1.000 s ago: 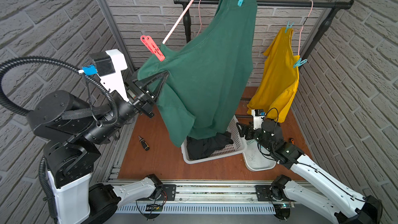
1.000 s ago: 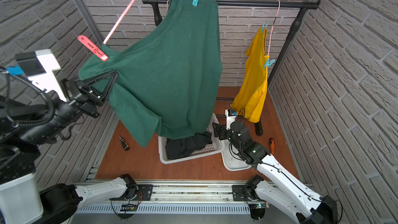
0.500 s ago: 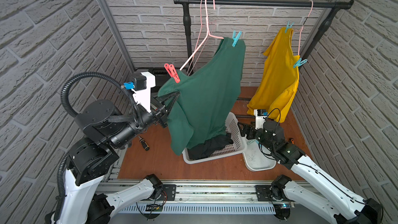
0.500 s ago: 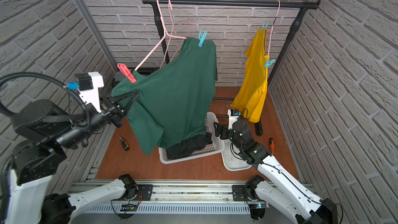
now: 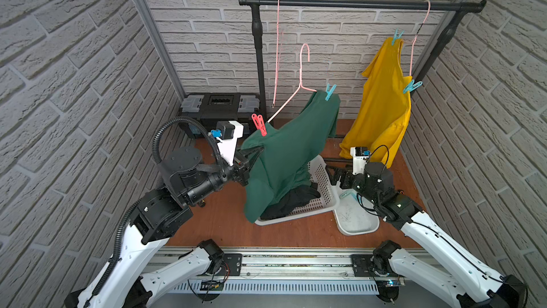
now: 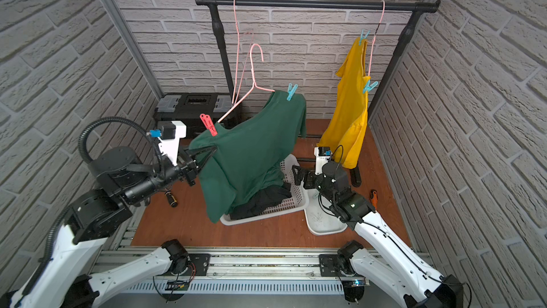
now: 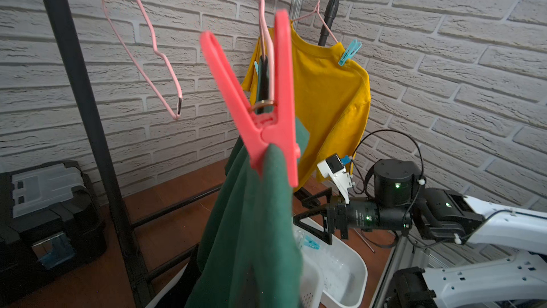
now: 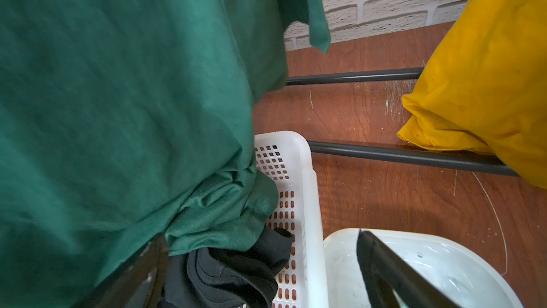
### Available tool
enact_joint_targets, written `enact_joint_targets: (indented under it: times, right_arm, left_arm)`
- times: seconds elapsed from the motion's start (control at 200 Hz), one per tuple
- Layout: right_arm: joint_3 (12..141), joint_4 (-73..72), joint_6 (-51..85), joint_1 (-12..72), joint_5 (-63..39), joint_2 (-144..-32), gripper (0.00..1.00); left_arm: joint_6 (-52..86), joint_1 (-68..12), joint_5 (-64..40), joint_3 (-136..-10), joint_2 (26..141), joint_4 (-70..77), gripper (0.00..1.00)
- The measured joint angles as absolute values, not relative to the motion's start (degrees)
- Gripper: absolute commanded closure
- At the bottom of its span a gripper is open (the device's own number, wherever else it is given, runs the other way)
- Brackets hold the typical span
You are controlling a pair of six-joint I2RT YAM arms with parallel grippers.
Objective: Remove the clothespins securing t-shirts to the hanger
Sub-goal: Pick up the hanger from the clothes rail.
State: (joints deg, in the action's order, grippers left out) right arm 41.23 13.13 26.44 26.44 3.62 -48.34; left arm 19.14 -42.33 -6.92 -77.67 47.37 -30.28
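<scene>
From my console this job looks about a third done. The black t-shirt (image 5: pixel 296 201) lies heaped in the white basket (image 5: pixel 322 173) at lower centre with no peg on it, and in the left wrist view I can make out teal pegs (image 7: pixel 309 243) in the white tray (image 7: pixel 352 265). They look like two, but they overlap and I can't count them for sure.

Four clothespins are left to remove. The green t-shirt (image 5: pixel 290 155) fills the middle of both top views, draped on a pink hanger (image 5: pixel 302 78) whose hook hangs free below the rail (image 5: pixel 355 3). A red clothespin (image 5: pixel 259 124) bites its left shoulder and a teal clothespin (image 5: pixel 330 92) its upper right one. In the left wrist view the red peg stands upright, its legs splayed in a V and its nose clamped over the cloth. The yellow t-shirt (image 5: pixel 381 108) hangs from the rail at the right with a teal peg at its top (image 5: pixel 396 36) and another at its right edge (image 5: pixel 412 86).

The left gripper (image 5: pixel 256 153) is closed, pinching the green cloth just under the red peg. The right gripper (image 7: pixel 299 211) stands with its jaws wide apart and empty, low over the tray at centre right.
</scene>
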Motion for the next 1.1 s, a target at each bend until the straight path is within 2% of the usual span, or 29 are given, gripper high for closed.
enact_joint_targets:
  times: [0.565,1.1]
  right_arm:
    - [47.7,17.6,25.6,26.2,0.1,-48.4,0.00]
    - [58.1,17.7,26.2,26.1,-8.5,-57.3,0.02]
  left_arm:
    - [19.5,-39.4,-9.7,-60.0,42.3,-26.5,1.00]
    - [17.3,-39.2,-10.6,-53.7,38.1,-26.1,1.00]
